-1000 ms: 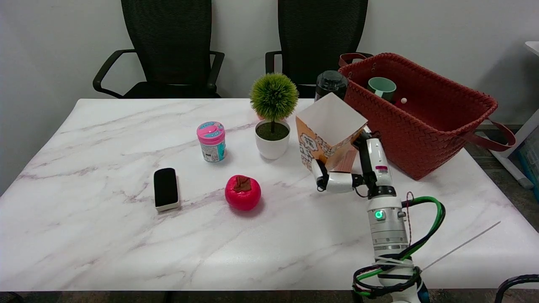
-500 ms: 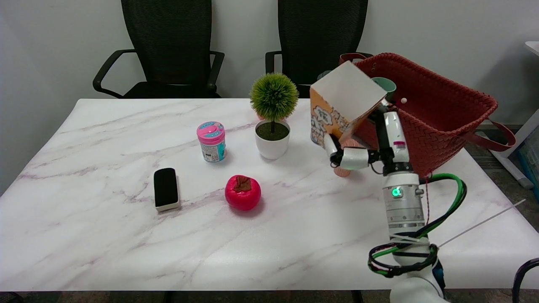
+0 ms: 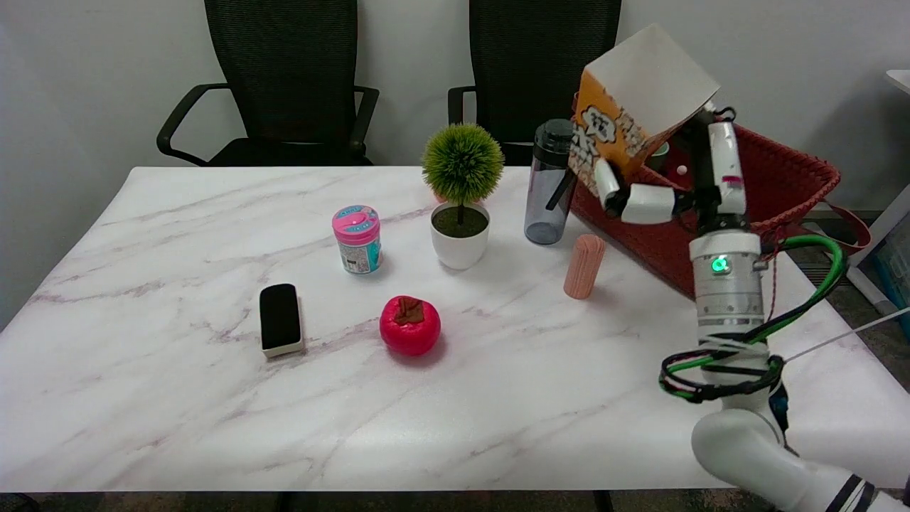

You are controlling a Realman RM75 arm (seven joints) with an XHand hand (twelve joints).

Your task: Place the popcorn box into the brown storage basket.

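My right hand [image 3: 668,192] holds the orange popcorn box [image 3: 633,107] in the air, tilted with its open white mouth toward the camera. The box hangs over the left rim of the brown woven storage basket [image 3: 782,178], which stands at the table's far right. The thumb lies against the box's printed front face and the other fingers run up its right side. A green cup [image 3: 660,151] inside the basket is mostly hidden behind the box.
A dark water bottle [image 3: 549,181] stands just left of the basket, with a pink ribbed cylinder [image 3: 584,266] in front of it. Farther left are a potted green plant [image 3: 461,195], a pink-lidded jar [image 3: 357,238], a red apple [image 3: 409,325] and a black eraser [image 3: 279,318].
The hand has lifted the popcorn box up and to the right, from lower down beside the basket to above its left rim. The bottle and pink cylinder are now uncovered.
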